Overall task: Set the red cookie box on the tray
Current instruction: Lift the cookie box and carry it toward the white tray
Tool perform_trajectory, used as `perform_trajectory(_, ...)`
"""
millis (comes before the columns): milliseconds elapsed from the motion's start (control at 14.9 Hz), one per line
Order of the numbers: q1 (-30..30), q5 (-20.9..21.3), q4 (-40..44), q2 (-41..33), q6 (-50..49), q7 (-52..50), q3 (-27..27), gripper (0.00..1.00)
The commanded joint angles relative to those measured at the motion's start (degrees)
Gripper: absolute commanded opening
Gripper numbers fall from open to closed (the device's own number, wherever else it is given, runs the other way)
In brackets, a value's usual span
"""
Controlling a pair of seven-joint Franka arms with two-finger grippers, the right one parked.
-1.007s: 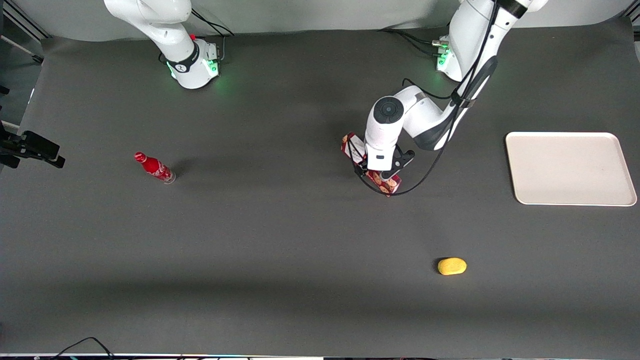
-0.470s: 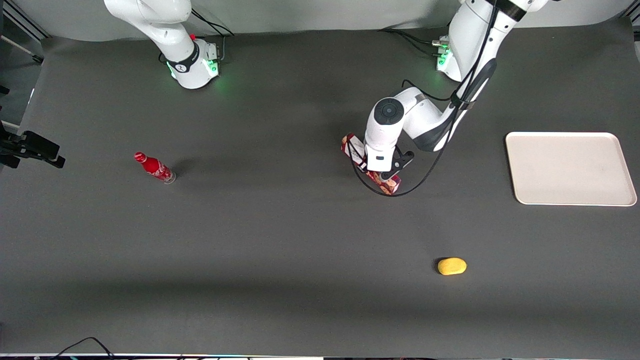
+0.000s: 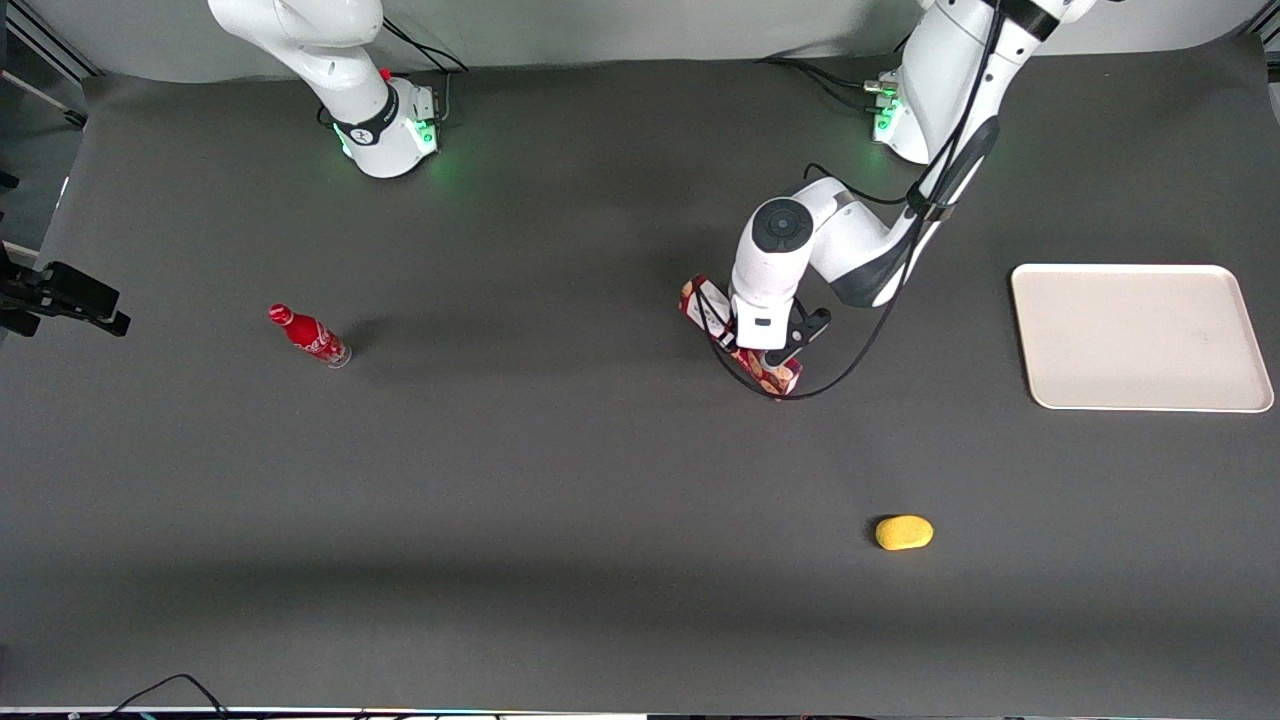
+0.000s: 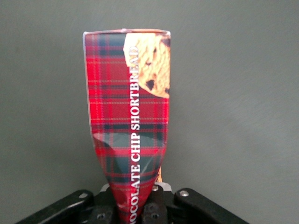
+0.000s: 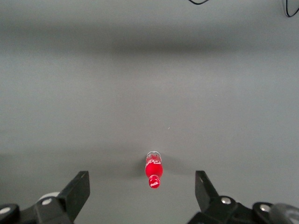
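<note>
Left arm: reaches from its base at upper right of the front view toward frame centre, elbow bent, wrist turned straight down. Gripper (image 3: 762, 352): just right of centre, low over the desk, fingers clamped on the red cookie box (image 4: 128, 116), carton pinched narrow between them.

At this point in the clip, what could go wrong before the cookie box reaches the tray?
The gripper holds the red cookie box near its middle, and the carton looks pinched in the wrist view; it may crush further or slip. The box ends stick out past the fingers, so one could catch the tray rim if carried low.
</note>
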Motion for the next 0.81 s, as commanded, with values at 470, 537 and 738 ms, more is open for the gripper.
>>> perform_trajectory(470,5.3,-14.2,26.7,-6.3,-33.7,32.6,5.3,0.0)
perform_trajectory(537,5.5,-15.6,29.5,-6.7,-37.4,37.6,7.5,0.0)
perform_trajectory(738,8.4,-18.0,37.5,-7.4,-49.0,50.5,11.1,0.0)
